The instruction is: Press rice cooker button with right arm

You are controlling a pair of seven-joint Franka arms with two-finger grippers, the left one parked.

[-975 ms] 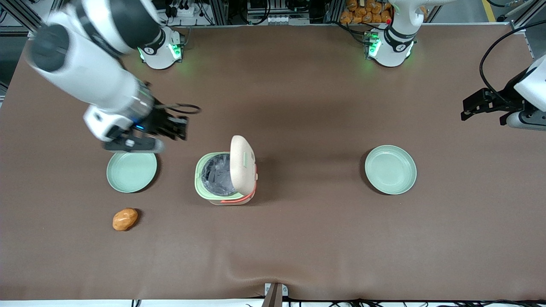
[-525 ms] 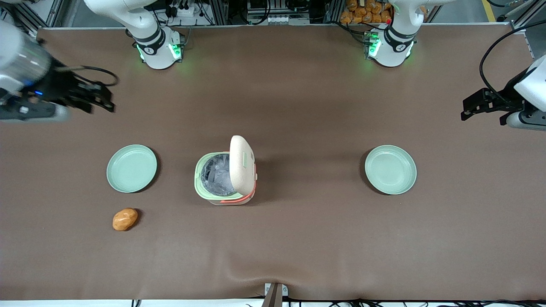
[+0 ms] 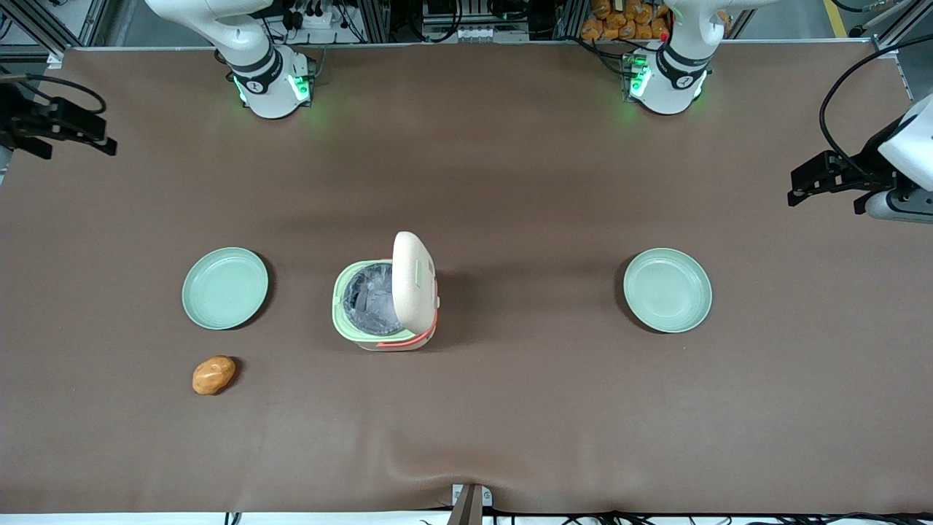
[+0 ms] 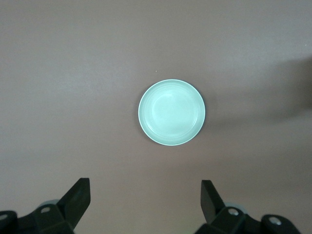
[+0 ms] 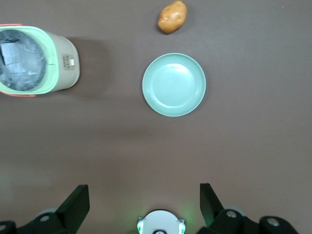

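Note:
The rice cooker (image 3: 386,295) stands mid-table with its cream lid (image 3: 414,281) raised upright, so the grey inner pot shows inside the mint-green rim. An orange-red band runs along its base. It also shows in the right wrist view (image 5: 34,61). My right gripper (image 3: 102,138) is open and empty. It hangs high at the working arm's end of the table, far from the cooker and farther from the front camera than it. In the right wrist view the gripper (image 5: 145,195) has its jaws wide apart over bare mat.
A mint-green plate (image 3: 224,288) lies beside the cooker toward the working arm's end, also in the right wrist view (image 5: 174,84). A potato (image 3: 213,375) lies nearer the camera than that plate. A second plate (image 3: 667,290) lies toward the parked arm's end.
My gripper has drawn away from above the plate beside the cooker, out to the working arm's end of the table. The cooker, plates and potato have not moved.

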